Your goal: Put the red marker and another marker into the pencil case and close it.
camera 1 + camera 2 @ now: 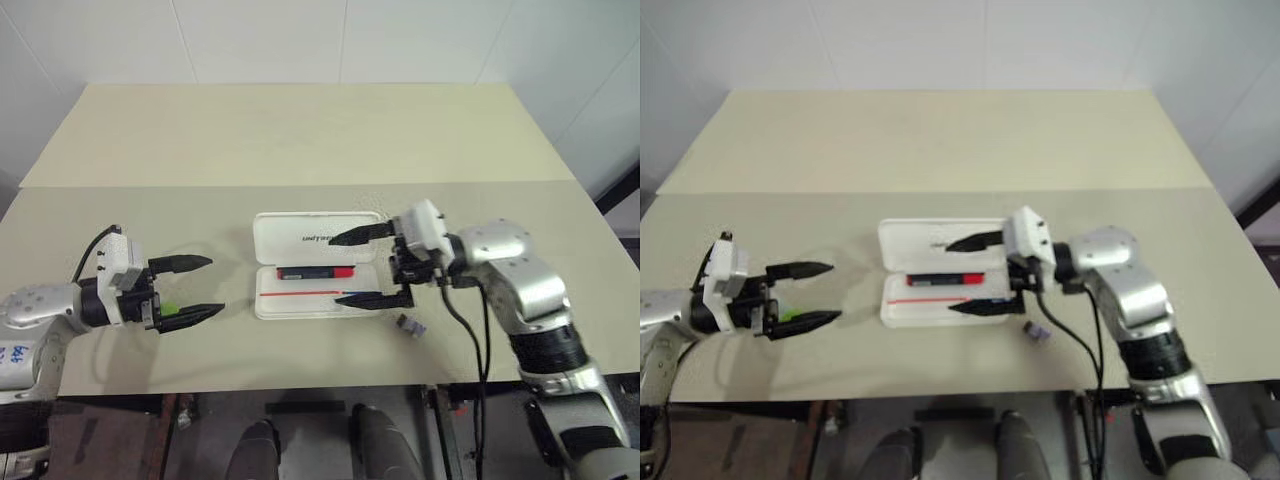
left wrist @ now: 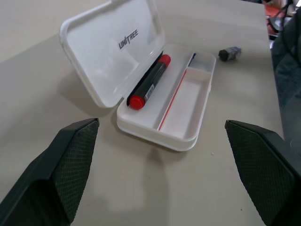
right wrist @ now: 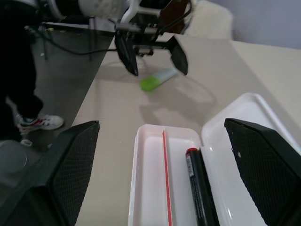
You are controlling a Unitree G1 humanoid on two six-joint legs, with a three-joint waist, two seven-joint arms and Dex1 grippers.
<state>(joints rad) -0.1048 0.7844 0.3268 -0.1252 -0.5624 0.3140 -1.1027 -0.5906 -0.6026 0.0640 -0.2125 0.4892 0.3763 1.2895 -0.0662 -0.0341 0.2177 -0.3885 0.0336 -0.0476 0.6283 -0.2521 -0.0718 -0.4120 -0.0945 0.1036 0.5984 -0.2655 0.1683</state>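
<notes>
The right gripper (image 1: 362, 266) hangs over the pencil case (image 1: 315, 300) with its two black fingers spread wide and nothing between them, one finger above the raised lid, the other above the tray's front edge. The left gripper (image 1: 190, 288) is also spread wide and empty, low over the table (image 1: 300, 140) near its left edge and pointing toward the case. The green marker (image 3: 157, 79) lies on the table beneath and between its fingers, untouched, well apart from the case.

A small dark grey object (image 1: 411, 325) sits on the table just off the case's front right corner, below the right gripper. A person's dark trouser leg and a sneaker (image 3: 40, 122) stand on the floor beyond the table's front edge.

The pencil case is white hard plastic with rounded corners, its lid hinged back and standing tilted, "UNITREE" printed on it. A red line runs lengthwise along the tray floor. The red marker (image 2: 149, 82), dark-bodied with red at both ends, lies lengthwise in the tray against the hinge side; the front half of the tray is free.

The case sits near the middle of the table, toward the front edge. The far half of the table is bare, as is the stretch between the left gripper and the case.
</notes>
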